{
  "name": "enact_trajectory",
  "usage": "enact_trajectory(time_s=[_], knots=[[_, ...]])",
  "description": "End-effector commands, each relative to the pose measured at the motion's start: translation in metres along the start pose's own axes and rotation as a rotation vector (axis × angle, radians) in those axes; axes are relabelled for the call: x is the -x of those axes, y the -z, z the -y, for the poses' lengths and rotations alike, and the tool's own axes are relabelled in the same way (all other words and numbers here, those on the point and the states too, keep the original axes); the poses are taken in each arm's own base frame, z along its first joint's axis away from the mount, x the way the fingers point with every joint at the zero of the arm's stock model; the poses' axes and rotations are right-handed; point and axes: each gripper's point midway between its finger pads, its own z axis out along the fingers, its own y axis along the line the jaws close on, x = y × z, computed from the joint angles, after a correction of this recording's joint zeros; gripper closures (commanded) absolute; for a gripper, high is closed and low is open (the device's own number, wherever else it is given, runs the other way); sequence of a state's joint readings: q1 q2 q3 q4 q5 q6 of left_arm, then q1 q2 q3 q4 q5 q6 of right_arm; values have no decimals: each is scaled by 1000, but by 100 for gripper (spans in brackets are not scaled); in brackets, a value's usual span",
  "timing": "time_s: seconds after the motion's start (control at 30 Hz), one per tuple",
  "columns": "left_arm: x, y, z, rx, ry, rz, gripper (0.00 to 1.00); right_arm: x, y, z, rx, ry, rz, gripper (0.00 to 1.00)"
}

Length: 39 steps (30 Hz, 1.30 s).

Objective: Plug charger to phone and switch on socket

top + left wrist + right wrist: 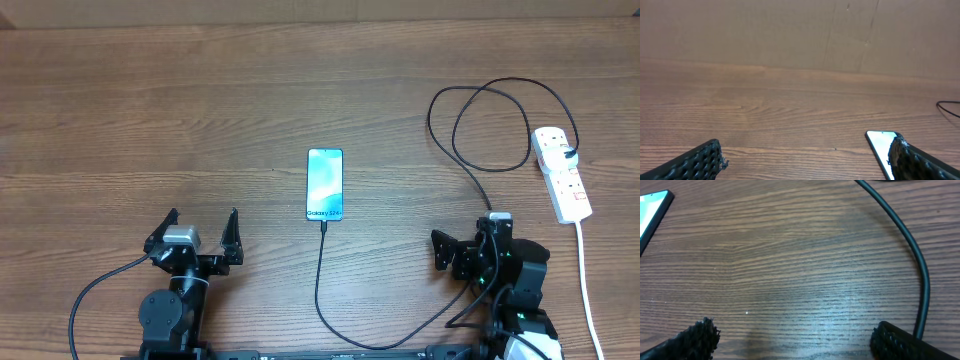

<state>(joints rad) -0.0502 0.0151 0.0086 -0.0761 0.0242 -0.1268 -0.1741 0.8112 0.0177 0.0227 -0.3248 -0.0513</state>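
Overhead shows a brown wood-grain table [150, 100] — left claw [198, 228] and right claw [795, 331] both gape empty.

The light is soft and even and seems to come from above. The brown wooden table [150, 100] looks warm and bright all over, with only faint shadows. The slim phone with the light blue screen [325, 185] glows. The long white power strip [562, 175] looks almost washed out. In the right wrist view a pale shine lies on the wood low down, and the black bumpy fingers [692, 340] of the right gripper [792, 330] look fuzzy at the bottom corners.
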Motion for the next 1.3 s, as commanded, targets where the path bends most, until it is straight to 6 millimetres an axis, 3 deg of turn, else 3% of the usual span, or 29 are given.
enact_trajectory(time_s=[0.0, 0.1, 0.43, 0.8, 1.03, 1.27], knots=[[1, 0, -3, 15, -15, 8, 0, 2, 4, 1, -14, 2, 23, 0], [1, 0, -3, 15, -15, 8, 0, 7, 8, -1, -13, 11, 48, 0], [1, 0, -3, 15, -15, 8, 0, 54, 29, -11, -1, 101, 265, 0], [1, 0, -3, 15, -15, 8, 0, 110, 77, -34, 15, 246, 587, 0], [1, 0, -3, 15, -15, 7, 1, 116, 88, -53, 55, 340, 650, 0], [1, 0, -3, 15, -15, 7, 1, 118, 91, -58, 77, 348, 667, 0]])
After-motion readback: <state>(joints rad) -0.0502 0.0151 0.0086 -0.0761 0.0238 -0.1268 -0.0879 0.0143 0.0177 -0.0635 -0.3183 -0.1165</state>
